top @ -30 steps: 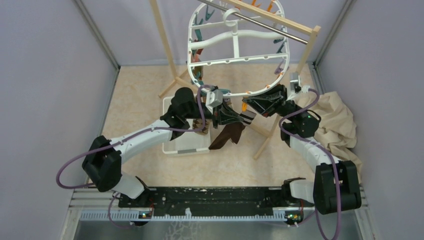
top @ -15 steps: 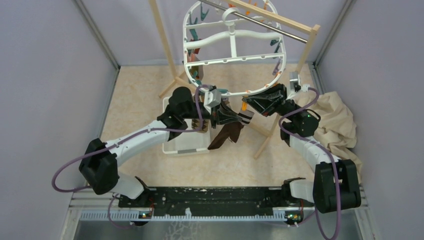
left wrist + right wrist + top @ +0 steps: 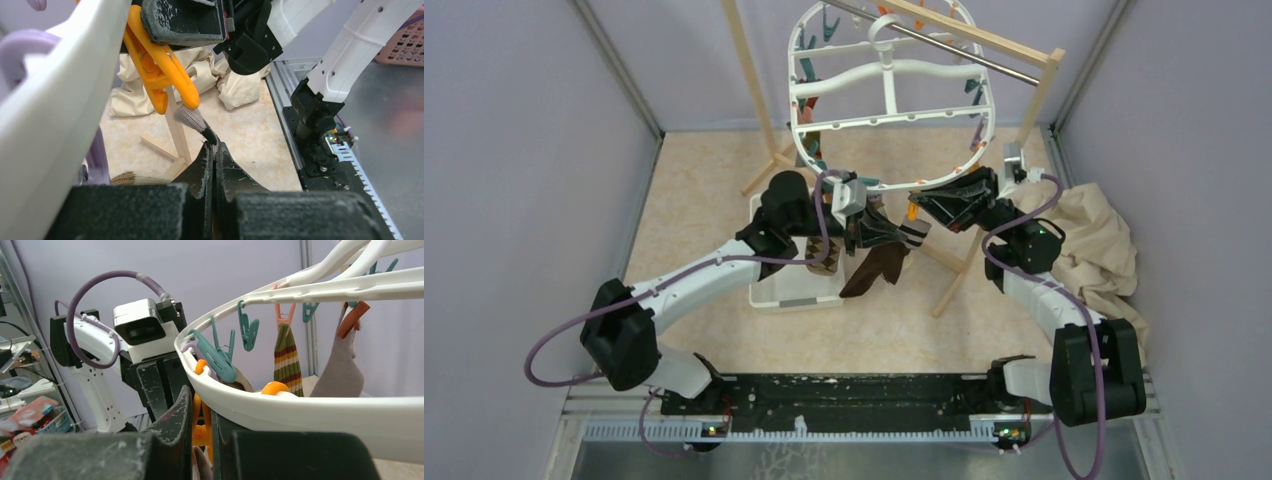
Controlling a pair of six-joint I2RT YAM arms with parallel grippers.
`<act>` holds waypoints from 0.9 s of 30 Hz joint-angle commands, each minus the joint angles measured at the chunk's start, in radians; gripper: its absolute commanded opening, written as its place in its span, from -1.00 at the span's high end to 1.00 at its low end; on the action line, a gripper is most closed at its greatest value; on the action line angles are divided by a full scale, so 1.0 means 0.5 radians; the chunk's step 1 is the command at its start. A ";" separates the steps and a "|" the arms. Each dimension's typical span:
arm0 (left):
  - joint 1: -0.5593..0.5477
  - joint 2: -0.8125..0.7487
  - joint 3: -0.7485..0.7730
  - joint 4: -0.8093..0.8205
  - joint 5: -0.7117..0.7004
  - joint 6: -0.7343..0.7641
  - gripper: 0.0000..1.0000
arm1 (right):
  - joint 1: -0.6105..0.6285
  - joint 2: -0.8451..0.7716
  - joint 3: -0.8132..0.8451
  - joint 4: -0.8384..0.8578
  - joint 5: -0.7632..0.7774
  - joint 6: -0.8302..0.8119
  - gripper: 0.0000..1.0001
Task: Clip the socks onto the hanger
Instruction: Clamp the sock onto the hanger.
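Observation:
The white oval hanger (image 3: 889,125) hangs by its hook from the rack's metal bar. My left gripper (image 3: 892,228) is shut on a dark brown sock (image 3: 876,270) that dangles below it. The sock's tan cuff (image 3: 190,117) pokes out past my shut left gripper (image 3: 214,148), just under the orange peg (image 3: 159,75). My right gripper (image 3: 921,208) is shut on that orange peg (image 3: 202,426) at the hanger's near rim (image 3: 310,412), with the right gripper (image 3: 202,407) squeezing its handles. A green-orange striped sock (image 3: 286,360) and a tan sock (image 3: 345,372) hang clipped farther back.
The wooden rack (image 3: 954,275) straddles the floor behind the arms. A white tray (image 3: 789,285) below a hanging argyle sock (image 3: 824,258) sits under my left arm. A big beige cloth (image 3: 1094,240) lies at the right. Teal pegs (image 3: 220,360) line the rim.
The hanger has swung a little to the left and back. My left arm has shifted slightly left with the sock. Both grippers keep their holds.

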 commanded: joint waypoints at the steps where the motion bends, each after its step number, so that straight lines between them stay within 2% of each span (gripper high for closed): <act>1: 0.020 -0.054 0.128 -0.021 0.135 0.197 1.00 | 0.023 0.024 -0.002 0.310 -0.316 0.057 1.00; 5: 0.020 -0.100 0.111 -0.140 0.421 0.437 1.00 | 0.023 0.056 0.026 0.313 -0.282 0.055 1.00; 11: 0.020 -0.099 0.167 -0.406 0.582 0.796 1.00 | 0.022 0.089 0.102 0.315 -0.282 0.104 1.00; 27: 0.020 0.065 0.293 -0.581 0.468 0.857 1.00 | 0.023 0.016 0.100 0.315 -0.289 0.162 1.00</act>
